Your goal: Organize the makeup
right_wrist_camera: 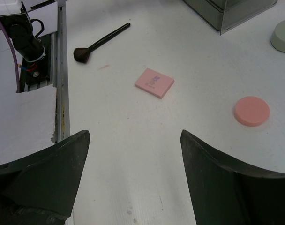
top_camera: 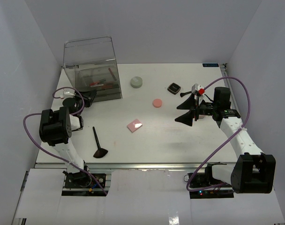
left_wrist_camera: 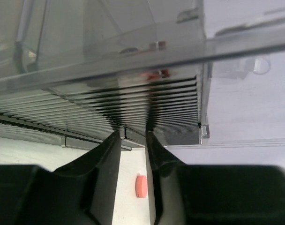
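On the table lie a pink square compact [top_camera: 134, 125], a pink disc [top_camera: 157, 102], a grey round jar [top_camera: 136, 82], a black square compact [top_camera: 174, 87] and a black-handled brush [top_camera: 98, 143]. Red-and-black sticks [top_camera: 100, 84] lie inside the clear drawer box [top_camera: 93, 65]. My left gripper [top_camera: 89, 98] is at the box's front left; in the left wrist view its jaws [left_wrist_camera: 132, 134] stand narrowly open and empty. My right gripper [top_camera: 185, 108] is open and empty, right of the disc. The right wrist view shows the compact [right_wrist_camera: 154, 82], disc [right_wrist_camera: 251, 111] and brush [right_wrist_camera: 98, 42].
White walls close in the table on three sides. The drawer box's corner [right_wrist_camera: 231, 9] and the grey jar [right_wrist_camera: 283, 35] show at the top of the right wrist view. The table's near edge and rail [right_wrist_camera: 60, 70] are at its left. The pink disc shows between the left fingers [left_wrist_camera: 140, 186].
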You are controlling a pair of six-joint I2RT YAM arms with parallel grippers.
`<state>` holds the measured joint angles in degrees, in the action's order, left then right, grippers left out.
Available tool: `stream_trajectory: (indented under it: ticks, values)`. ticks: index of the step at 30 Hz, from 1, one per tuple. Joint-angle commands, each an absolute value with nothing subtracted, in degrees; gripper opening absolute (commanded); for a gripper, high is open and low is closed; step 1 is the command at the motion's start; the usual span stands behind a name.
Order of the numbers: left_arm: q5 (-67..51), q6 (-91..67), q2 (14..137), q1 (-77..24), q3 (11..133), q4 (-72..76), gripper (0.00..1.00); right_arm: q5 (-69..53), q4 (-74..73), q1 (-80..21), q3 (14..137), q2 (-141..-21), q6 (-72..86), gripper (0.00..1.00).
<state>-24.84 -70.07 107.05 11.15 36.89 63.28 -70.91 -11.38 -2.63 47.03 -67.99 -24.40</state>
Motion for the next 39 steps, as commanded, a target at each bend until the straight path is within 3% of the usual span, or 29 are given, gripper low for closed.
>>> stream_trajectory:
  ticks: [1, 5, 11, 25, 29, 31, 39]
  values:
    - [-22.74, -69.93, 107.34, 10.64, 38.79, 62.48, 0.3, -72.56, -9.67, -2.37, 47.2, -68.2, -24.7, 0.84]
    - [-22.71, -70.08, 107.16, 10.64, 38.3, 62.44, 0.18, -72.6, -9.67, -2.37, 47.11, -68.08, -24.7, 0.83]
    - [-23.68, -70.41, 105.83, 10.64, 36.1, 63.99, 0.08, -72.51, -9.67, -2.29, 47.11, -67.84, -24.7, 0.83]
    - [-26.02, -69.28, 85.35, 10.48, 14.83, 62.68, 0.04, -72.77, -9.67, -2.13, 46.95, -67.64, -24.45, 0.82]
    - [-25.9, -66.51, 81.56, 10.51, 15.06, 57.58, 0.18, -72.72, -9.67, -2.16, 46.85, -67.45, -24.43, 0.82]
    - [-26.21, -66.29, 81.84, 10.55, 16.5, 56.09, 0.34, -72.48, -9.67, -2.02, 46.74, -67.31, -24.45, 0.83]
    - [-27.38, -63.3, 79.21, 10.55, 20.86, 47.21, 0.78, -71.59, -9.69, -1.58, 46.49, -67.36, -24.8, 0.83]
